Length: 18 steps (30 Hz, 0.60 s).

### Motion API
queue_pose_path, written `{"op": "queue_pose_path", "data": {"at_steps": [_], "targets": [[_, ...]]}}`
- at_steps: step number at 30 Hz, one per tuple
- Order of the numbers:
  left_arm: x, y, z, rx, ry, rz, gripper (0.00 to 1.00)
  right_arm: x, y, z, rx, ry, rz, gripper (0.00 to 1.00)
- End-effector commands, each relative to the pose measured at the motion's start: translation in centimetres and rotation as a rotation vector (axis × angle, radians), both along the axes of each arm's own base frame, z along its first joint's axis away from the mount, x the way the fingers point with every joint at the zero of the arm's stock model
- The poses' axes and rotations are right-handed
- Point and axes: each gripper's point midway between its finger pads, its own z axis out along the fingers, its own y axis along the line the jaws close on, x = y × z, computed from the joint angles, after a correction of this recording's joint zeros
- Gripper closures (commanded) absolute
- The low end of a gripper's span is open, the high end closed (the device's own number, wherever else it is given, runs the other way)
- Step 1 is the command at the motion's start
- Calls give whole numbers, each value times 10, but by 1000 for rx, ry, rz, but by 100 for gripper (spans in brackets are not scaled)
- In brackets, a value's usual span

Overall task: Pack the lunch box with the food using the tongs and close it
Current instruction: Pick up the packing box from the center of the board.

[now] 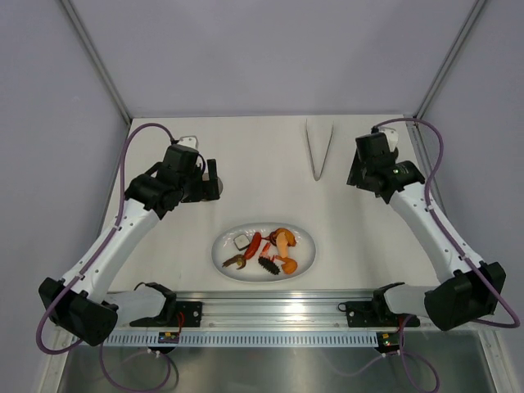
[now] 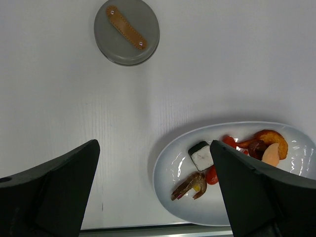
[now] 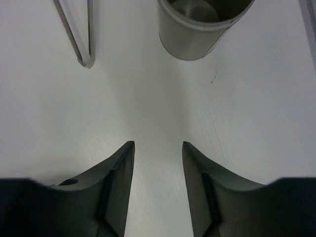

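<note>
I record both arms empty-handed: left gripper (image 2: pixel 153 148) fully open near the food (image 2: pixel 202 157) on the plate (image 2: pixel 168 180), lid (image 2: pixel 127 32) lying beyond, and right gripper (image 3: pixel 158 145) half open facing tongs (image 3: pixel 91 34) and uncovered lunch box (image 3: pixel 197 34), presumably placed to collect the lunch box first.
</note>
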Motion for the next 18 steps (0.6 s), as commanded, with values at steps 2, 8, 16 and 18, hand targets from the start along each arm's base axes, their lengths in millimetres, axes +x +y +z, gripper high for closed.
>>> {"op": "queue_pose_path", "data": {"at_steps": [2, 8, 16, 18], "targets": [[5, 0, 16, -13, -45, 8, 1, 37, -14, 33, 2, -51, 26, 53], [1, 4, 20, -9, -55, 14, 1, 77, -29, 31, -22, -13, 8, 52], [-3, 6, 20, -6, -52, 15, 1, 113, -48, 8, -70, 70, -29, 45], [-4, 6, 19, -5, -51, 15, 1, 120, -53, 0, -74, 93, -31, 45]]}}
